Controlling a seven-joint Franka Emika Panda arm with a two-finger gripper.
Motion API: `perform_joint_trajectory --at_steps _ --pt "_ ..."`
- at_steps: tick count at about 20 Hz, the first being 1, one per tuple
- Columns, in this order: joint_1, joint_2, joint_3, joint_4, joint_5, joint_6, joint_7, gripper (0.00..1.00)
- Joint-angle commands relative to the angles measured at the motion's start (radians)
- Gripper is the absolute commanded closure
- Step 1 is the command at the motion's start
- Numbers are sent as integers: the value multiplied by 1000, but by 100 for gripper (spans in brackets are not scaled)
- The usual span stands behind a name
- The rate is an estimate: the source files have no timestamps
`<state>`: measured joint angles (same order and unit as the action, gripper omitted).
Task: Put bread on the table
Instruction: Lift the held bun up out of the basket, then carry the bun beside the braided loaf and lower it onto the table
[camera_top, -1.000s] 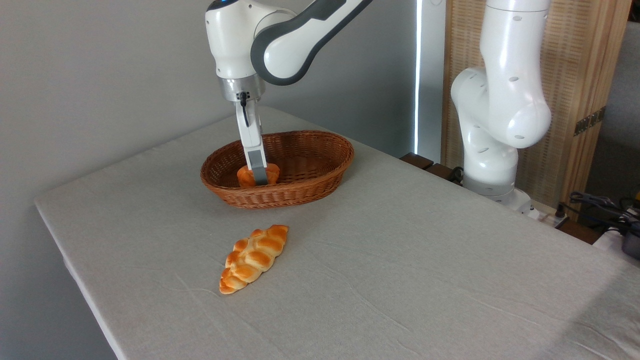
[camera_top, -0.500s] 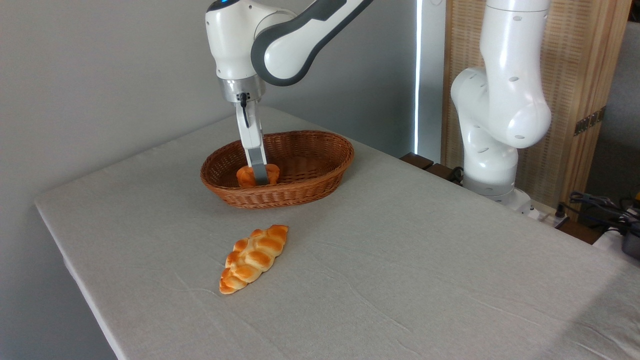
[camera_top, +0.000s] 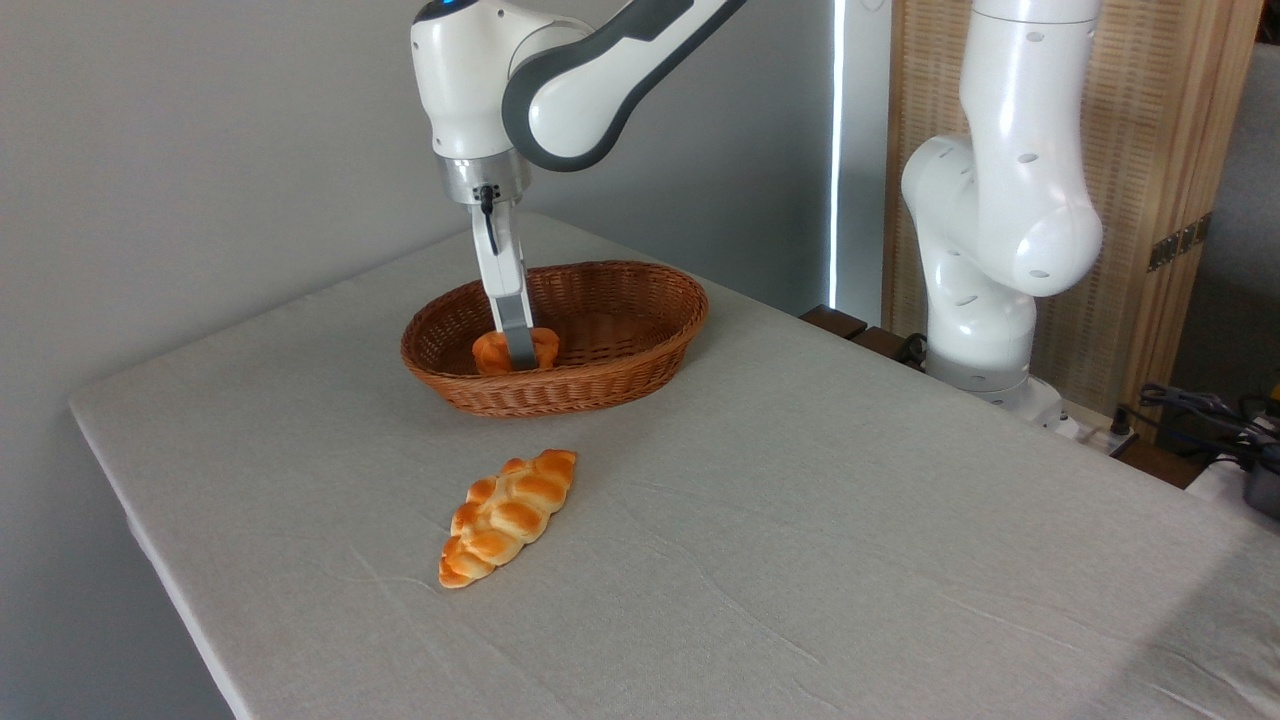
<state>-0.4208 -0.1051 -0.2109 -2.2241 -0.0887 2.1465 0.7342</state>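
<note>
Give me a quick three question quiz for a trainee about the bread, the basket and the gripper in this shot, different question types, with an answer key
1. True or false: the braided loaf lies inside the wicker basket.
2. Multiple choice: where is the small round bun now? A) on the table cloth, B) inside the basket, C) lifted well above the basket.
3. Short answer: where is the gripper relative to the bun?

Key
1. False. The loaf lies on the table, in front of the basket.
2. B.
3. It reaches down into the basket, with one finger showing in front of the bun; whether it is clamped on the bun cannot be told from this view.
</note>
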Motion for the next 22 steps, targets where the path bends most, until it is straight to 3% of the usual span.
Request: perform_joint_trajectory --at_steps 1,9,17,18,22 --pt "-3 -1 8 52 -3 -100 -4 47" --pt "-3 -4 31 158 -3 -287 -6 46" --pt "-3 -8 125 236 -2 -376 1 45" --pt "-3 -8 139 250 10 -378 2 45" --pt "-3 -11 218 268 151 -378 17 45"
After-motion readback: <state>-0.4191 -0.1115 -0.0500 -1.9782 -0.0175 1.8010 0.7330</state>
